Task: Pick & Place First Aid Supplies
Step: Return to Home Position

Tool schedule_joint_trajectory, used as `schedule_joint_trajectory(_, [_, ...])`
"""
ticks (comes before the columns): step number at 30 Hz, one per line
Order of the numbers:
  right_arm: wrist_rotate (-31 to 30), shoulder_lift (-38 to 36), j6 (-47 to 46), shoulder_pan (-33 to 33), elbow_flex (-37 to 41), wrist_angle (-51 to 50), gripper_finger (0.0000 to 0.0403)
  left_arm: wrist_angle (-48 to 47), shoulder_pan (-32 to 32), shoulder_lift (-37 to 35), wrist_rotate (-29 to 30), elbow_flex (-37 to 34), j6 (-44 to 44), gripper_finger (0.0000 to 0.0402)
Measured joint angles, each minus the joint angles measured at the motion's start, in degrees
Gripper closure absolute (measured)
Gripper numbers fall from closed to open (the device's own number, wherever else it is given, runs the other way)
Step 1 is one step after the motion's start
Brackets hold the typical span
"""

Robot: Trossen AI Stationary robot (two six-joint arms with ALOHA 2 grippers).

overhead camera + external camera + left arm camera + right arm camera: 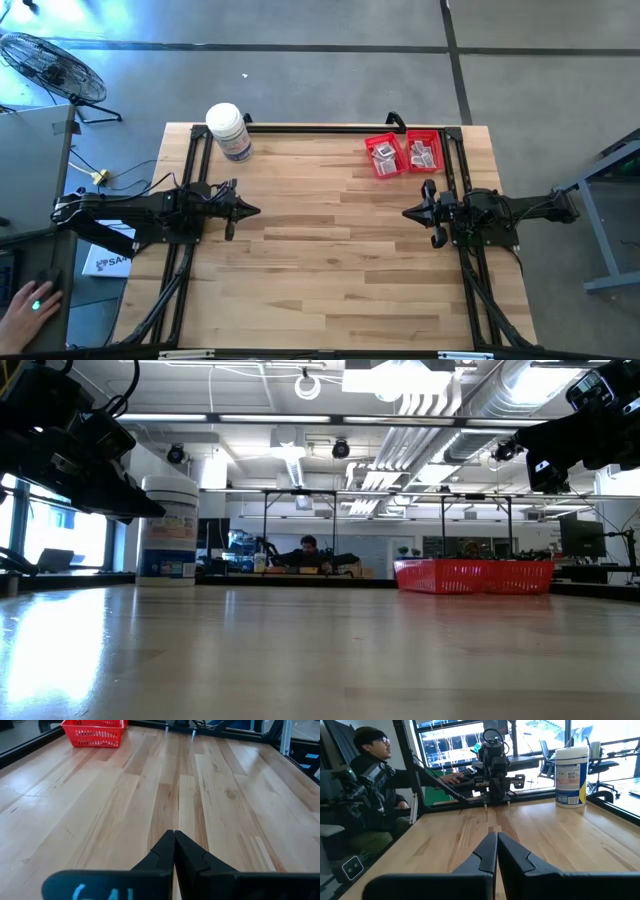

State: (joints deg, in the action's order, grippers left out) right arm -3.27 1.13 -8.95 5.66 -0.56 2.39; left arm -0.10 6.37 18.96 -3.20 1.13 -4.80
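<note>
Nearest the lens in the left wrist view, the left gripper (pixel 174 835) is seen with its two dark fingers pressed together and nothing between them. The right gripper (pixel 497 836) is shown the same way in its own view, closed and empty.

The packets (pixel 384 156) are found in the upper right of the high view. They are gathered inside two red baskets (pixel 370 143), which stand side by side near the far edge of the table (pixel 330 270). No packet is seen loose on the boards, so the sorting is judged finished, which would explain why nothing is held. The baskets are judged to be set on that side to lie within the right arm's reach.

Both arms are placed at the table's left and right edges, at mid-height of the high view. Their grippers are pointed at each other, well apart from the baskets; this is read as a resting pose.

A white bottle (pixel 228 130) stands upright in the upper left of the tabletop, far from the baskets. Beyond the table, a person (pixel 375 775) is seated at the left of the right wrist view.
</note>
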Motion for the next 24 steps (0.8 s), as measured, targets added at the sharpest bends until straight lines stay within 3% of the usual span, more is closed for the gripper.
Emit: schedule_joint_trajectory(24, [0.0, 0.0, 0.0, 0.0, 0.0, 0.0, 0.0395, 0.0, 0.0, 0.0, 0.0, 0.0, 0.0, 0.0401])
